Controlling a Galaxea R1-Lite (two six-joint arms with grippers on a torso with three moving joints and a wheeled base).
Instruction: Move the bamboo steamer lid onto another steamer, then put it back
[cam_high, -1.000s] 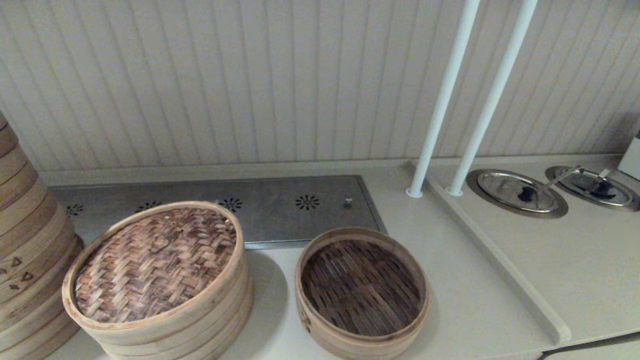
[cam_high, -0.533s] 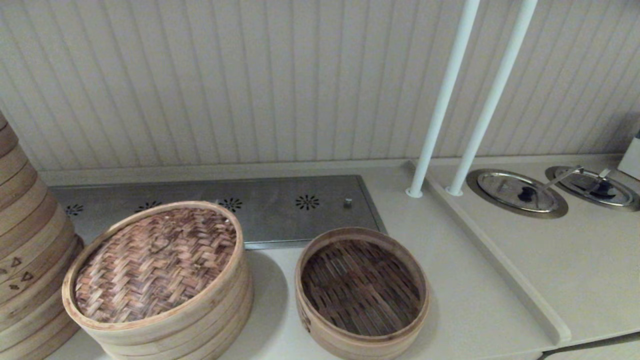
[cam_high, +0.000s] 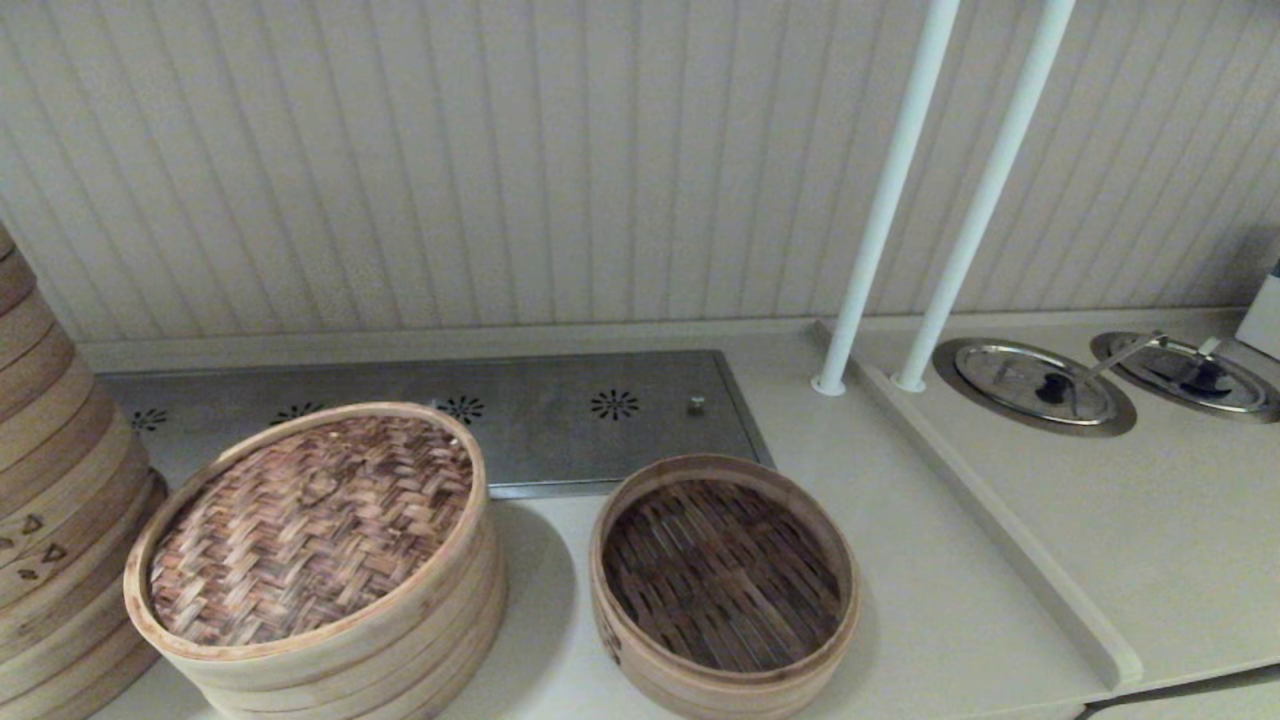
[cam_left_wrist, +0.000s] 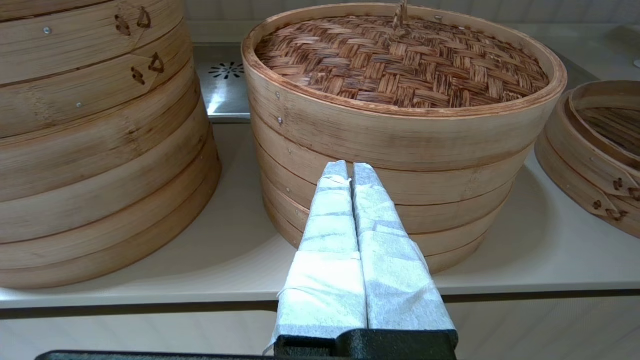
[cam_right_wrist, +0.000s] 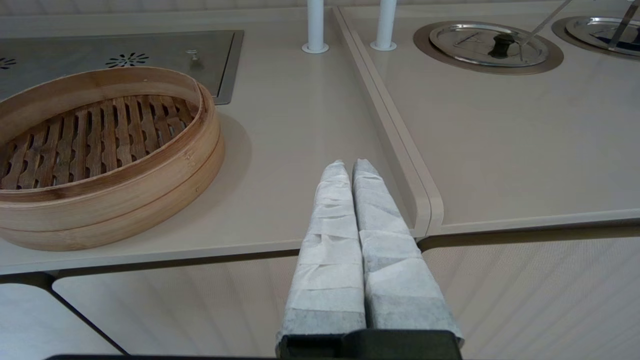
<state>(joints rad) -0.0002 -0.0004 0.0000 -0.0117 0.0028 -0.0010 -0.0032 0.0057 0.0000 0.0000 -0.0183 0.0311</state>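
The bamboo steamer lid, woven reddish-brown with a small centre loop, rests on top of the several-ring steamer at the left. The low single-tier steamer with a dark slatted floor stands to its right, uncovered. My left gripper is shut and empty, held off the counter's front edge, level with the ringed steamer's wall. My right gripper is shut and empty, near the counter's front edge to the right of the low steamer. Neither gripper shows in the head view.
A tall stack of steamers with triangle marks stands at the far left. A steel vent plate lies behind the steamers. Two white poles and a raised counter section with two metal pot lids are to the right.
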